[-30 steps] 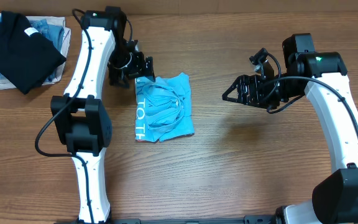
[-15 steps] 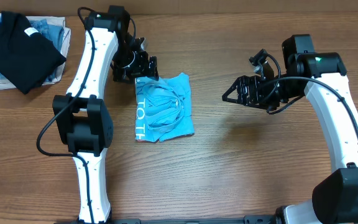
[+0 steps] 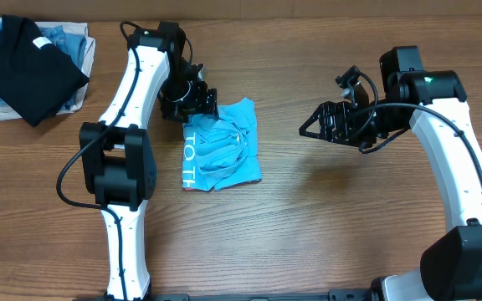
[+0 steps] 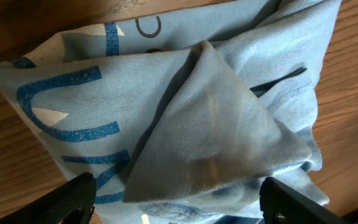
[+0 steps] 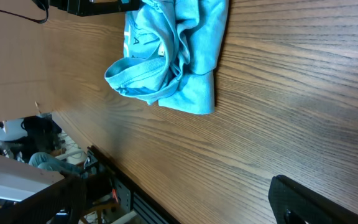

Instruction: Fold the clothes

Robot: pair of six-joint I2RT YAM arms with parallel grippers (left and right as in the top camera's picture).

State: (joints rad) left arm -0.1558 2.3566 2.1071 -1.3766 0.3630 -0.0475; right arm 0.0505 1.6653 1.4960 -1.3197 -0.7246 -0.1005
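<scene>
Sky-blue t-shirt lies bunched in a rough, rumpled fold on the wooden tabletop, left of the middle, with white lettering running along its left edge. Well apart from it on the right, the right claw hangs above bare wood with its two fingers spread and nothing between them; its wrist view looks across the grain to the crumpled blue cloth. At the t-shirt's far left corner sits the left claw, fingers spread wide with a peaked fold of the fabric showing between them; whether they touch the cloth I cannot tell. Farthest off, in the far left corner, a black folded shirt rests on denim-blue and white garments.
</scene>
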